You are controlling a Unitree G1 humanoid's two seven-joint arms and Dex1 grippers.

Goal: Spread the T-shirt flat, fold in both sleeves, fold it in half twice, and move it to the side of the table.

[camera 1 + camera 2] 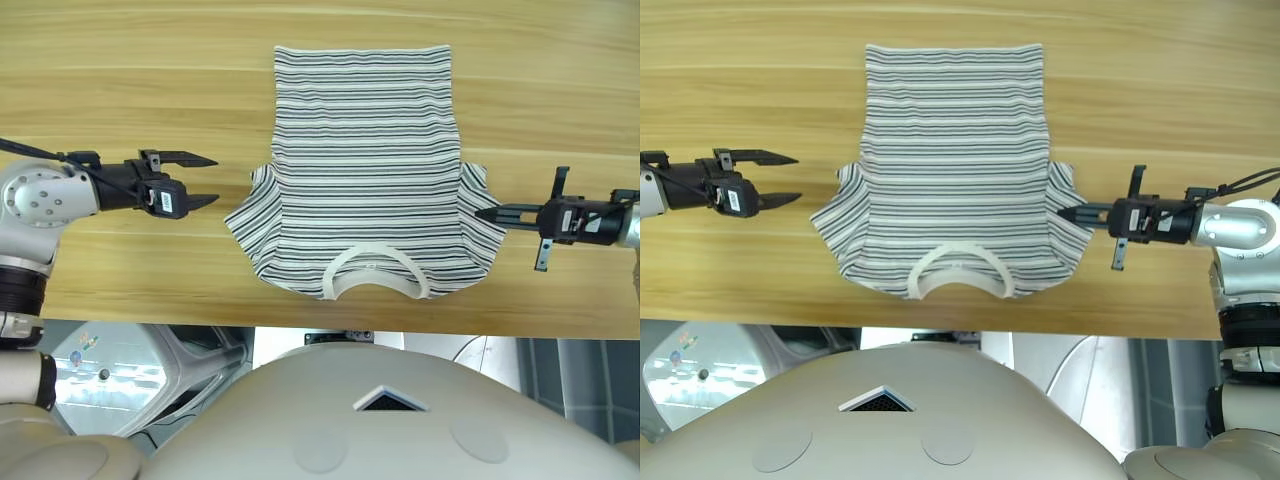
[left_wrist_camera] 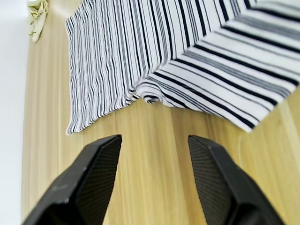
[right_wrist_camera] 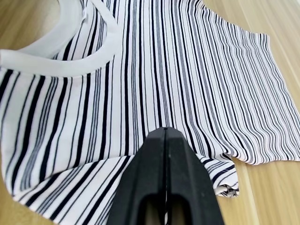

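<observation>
T-shirt (image 1: 365, 170) lies spread flat on the table (image 1: 120, 80), with its collar (image 1: 377, 270) close to the near edge and its hem toward the far edge. You can count the spreading as done, but both sleeves stick out sideways, and the sleeve folds, the two halvings and the move aside all look yet to be made. Your left gripper (image 1: 215, 179) sits near the left sleeve (image 1: 250, 215), clear of it, jaws wide apart and empty, while your right gripper (image 1: 480, 213) points at the right sleeve's (image 1: 472, 185) outer edge, jaws pressed together, seemingly with no cloth between them.
</observation>
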